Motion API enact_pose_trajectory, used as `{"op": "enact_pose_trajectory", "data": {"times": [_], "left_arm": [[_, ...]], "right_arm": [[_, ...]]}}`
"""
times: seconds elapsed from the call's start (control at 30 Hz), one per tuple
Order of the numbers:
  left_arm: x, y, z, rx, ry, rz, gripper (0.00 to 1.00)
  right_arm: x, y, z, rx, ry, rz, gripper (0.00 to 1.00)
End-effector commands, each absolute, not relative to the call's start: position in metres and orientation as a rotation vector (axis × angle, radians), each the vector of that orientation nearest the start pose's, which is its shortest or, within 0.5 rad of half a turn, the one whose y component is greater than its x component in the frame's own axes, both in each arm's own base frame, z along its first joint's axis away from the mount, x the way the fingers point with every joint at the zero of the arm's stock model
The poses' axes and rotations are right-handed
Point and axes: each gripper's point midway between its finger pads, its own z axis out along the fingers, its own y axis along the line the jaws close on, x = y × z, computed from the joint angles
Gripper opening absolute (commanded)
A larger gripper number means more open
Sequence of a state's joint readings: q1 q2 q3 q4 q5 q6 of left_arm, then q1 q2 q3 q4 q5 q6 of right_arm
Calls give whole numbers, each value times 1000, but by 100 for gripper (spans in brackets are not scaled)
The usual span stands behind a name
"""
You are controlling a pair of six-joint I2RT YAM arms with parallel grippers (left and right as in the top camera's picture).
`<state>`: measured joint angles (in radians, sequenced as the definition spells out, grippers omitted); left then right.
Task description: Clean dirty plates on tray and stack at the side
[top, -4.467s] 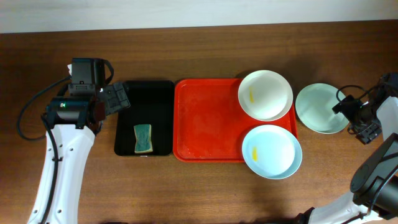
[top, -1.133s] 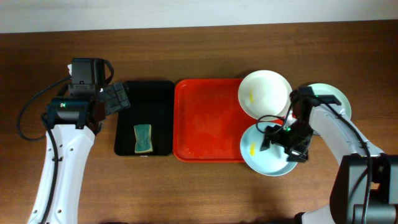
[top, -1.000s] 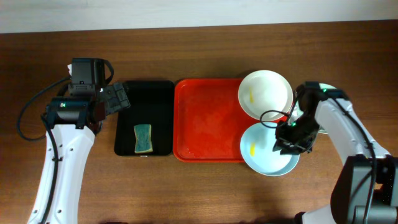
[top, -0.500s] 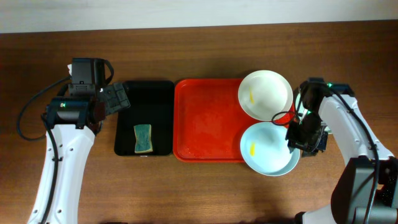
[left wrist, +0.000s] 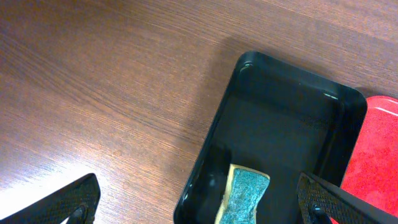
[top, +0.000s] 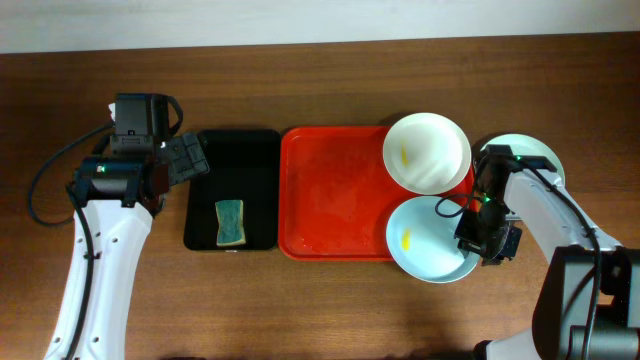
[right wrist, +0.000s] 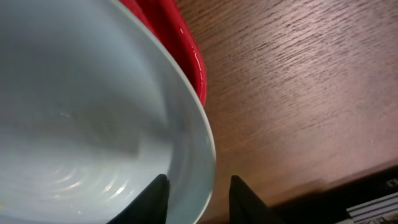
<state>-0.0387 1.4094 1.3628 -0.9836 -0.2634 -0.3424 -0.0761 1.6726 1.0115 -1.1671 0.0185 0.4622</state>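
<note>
White arms [top: 100,260], black cables [top: 33,190], black right pincer [right wrist: 199,196]

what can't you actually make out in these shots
- pale green plate: overhead view, mostly under the right arm; smears cannot be judged.
- sponge: left wrist view, its near end is cut off by the bottom edge.
- pale blue plate: right wrist view, only one side of it fits in frame.
- right gripper: overhead view, fingertips hidden beneath its own wrist.

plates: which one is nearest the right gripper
The pale blue plate: the right gripper straddles its rim. The white plate and pale green plate lie farther off.
</note>
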Motion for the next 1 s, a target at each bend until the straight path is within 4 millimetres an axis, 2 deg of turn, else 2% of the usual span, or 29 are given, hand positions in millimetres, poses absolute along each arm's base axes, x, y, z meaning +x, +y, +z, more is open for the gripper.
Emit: {"op": "enact_pose_trajectory", "data": {"times": [0.0,0.03,0.17,0.23,0.33,0.4,0.63,0.73,0.93,0.97], "left_arm": [[350,34,216,-507,2507,212,99],[350,34,216,-507,2507,212,99],[350,34,216,-507,2507,212,99],[350,34,216,-507,2507,212,99],[350,34,216,-507,2507,212,99],[350,34,216,-507,2507,212,99],[350,34,216,-507,2507,212,99],[350,34,216,-507,2507,212,99],[350,34,216,-507,2507,212,99],[350,34,216,-507,2507,212,99]], "right_arm": [[209,-18,32,939,3273,-102,8],[209,-14,32,945,3277,-66,4],[211,17,36,966,3304,240,4],[215,40,40,873,3315,468,4],[222,59,43,794,3299,588,4],[233,72,42,746,3263,625,4],[261,106,38,749,3151,635,4],[274,122,37,651,3102,640,4],[285,121,30,524,3054,437,4],[286,123,30,511,3050,442,8]]}}
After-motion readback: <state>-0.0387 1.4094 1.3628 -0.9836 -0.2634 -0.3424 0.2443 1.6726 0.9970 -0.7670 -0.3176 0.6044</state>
